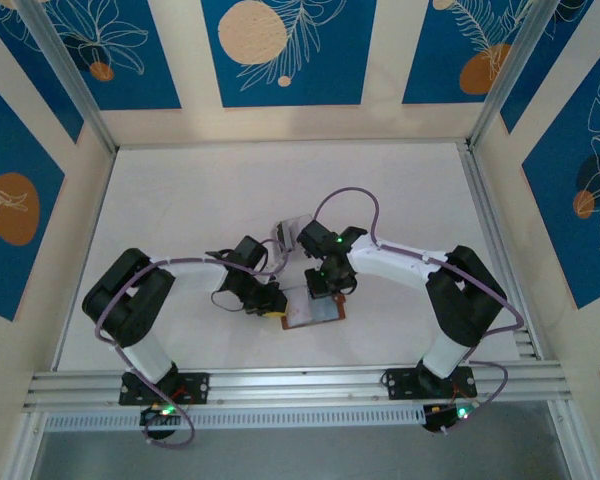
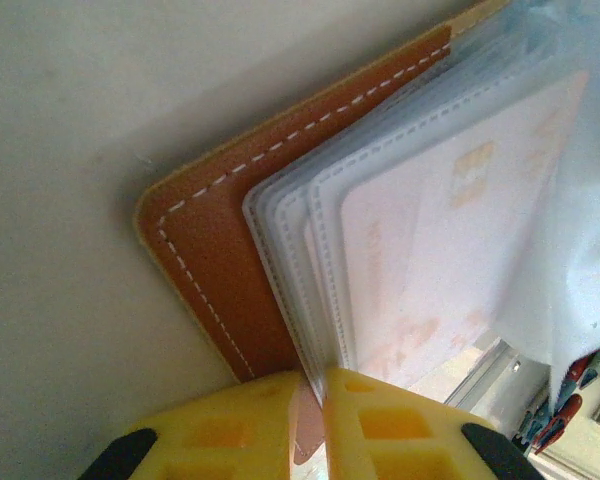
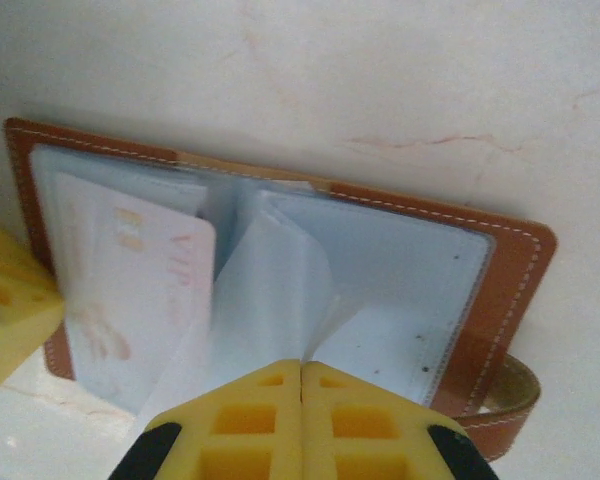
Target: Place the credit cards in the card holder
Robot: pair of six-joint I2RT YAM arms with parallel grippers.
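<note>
The card holder lies open.
The left gripper is part open at its 9 o'clock edge; the right gripper, at 12 o'clock, is closed on a clear leaf.

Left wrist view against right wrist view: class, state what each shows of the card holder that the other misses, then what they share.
Left wrist view: the stacked edges of the clear sleeves, and the left gripper part open at the cover edge of the card holder. Right wrist view: the snap tab, an empty-looking right-hand pocket, and the right gripper closed on a lifted clear leaf. Both: the brown stitched cover, a pale card in a sleeve, the white table.
</note>
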